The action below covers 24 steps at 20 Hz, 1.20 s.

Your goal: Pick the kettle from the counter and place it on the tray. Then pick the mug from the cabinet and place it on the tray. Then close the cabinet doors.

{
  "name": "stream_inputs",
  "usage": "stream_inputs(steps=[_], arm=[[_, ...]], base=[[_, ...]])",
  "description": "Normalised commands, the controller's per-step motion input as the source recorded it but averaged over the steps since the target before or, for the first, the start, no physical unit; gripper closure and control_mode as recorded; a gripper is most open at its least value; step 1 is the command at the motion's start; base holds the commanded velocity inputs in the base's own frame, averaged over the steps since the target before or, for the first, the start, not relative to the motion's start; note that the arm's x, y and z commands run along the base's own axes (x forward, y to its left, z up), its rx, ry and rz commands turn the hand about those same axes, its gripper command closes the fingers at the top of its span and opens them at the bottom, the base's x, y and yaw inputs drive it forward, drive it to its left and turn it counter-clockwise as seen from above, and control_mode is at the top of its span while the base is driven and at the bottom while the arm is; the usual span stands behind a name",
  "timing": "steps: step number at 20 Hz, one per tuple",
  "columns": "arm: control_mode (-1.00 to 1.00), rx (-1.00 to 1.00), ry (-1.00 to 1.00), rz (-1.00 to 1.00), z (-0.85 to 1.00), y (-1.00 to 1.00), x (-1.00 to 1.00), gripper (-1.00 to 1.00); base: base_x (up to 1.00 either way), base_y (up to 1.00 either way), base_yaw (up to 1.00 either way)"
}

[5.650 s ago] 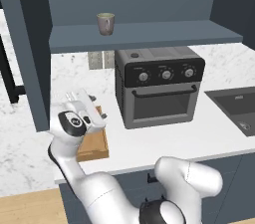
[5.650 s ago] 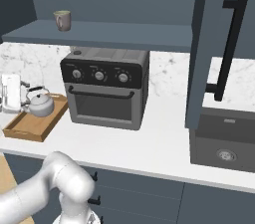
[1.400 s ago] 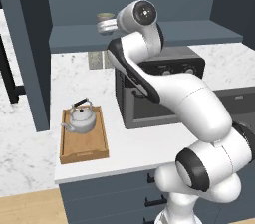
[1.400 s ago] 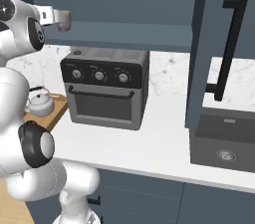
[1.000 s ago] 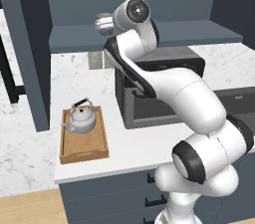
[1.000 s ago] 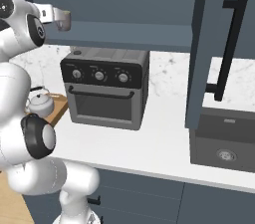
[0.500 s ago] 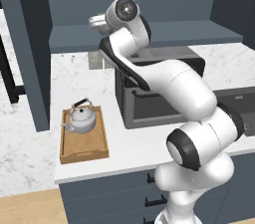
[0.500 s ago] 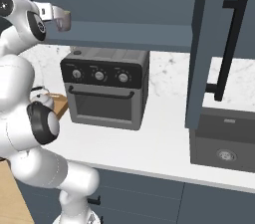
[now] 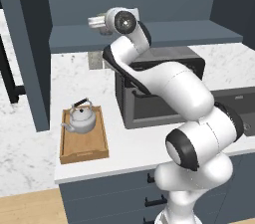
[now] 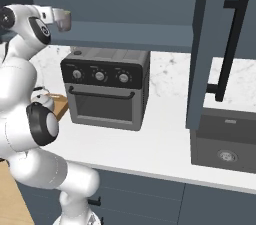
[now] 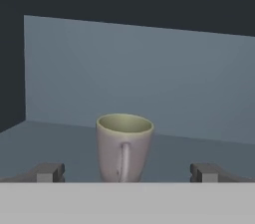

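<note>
One kettle (image 9: 81,118) counted, on one wooden tray (image 9: 83,148) near counter's (image 9: 30,173) left front edge. One mug (image 11: 123,147) counted on cabinet (image 9: 164,34) shelf. One oven (image 10: 106,94) seen mid-counter. Two cabinet doors (image 10: 220,49) noted. One sink (image 10: 227,141) seen.

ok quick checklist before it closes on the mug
1. Jaws open wide: ok; gripper fingertips stand far apart either side.
2. mug upright on the cabinet shelf: ok.
3. Mug centred between the fingertips: ok, handle facing the camera.
4. Fingertips far enough forward to flank the mug: cannot tell.
5. kettle already on the tray: ok.
6. Bare tray space for the mug: ok, in front of the kettle.
</note>
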Motion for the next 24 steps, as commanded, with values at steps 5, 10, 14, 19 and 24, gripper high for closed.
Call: stream_inputs(steps=[5,10,14,19,24], arm=[[-1.0,0.0,0.0,0.0,-0.02,0.0,0.01,-1.0],[-1.0,0.0,0.0,0.0,-0.04,0.0,0.01,-1.0],[-1.0,0.01,0.0,0.0,0.0,0.0,0.11,-1.0],[-1.0,0.02,0.0,0.0,0.0,0.0,0.13,-1.0],[-1.0,0.0,0.0,0.0,-0.08,0.0,0.1,-1.0]], base=[[0.0,0.0,0.0],[0.0,0.0,0.0],[0.0,0.0,0.0],[0.0,0.0,0.0],[0.0,0.0,0.0]])
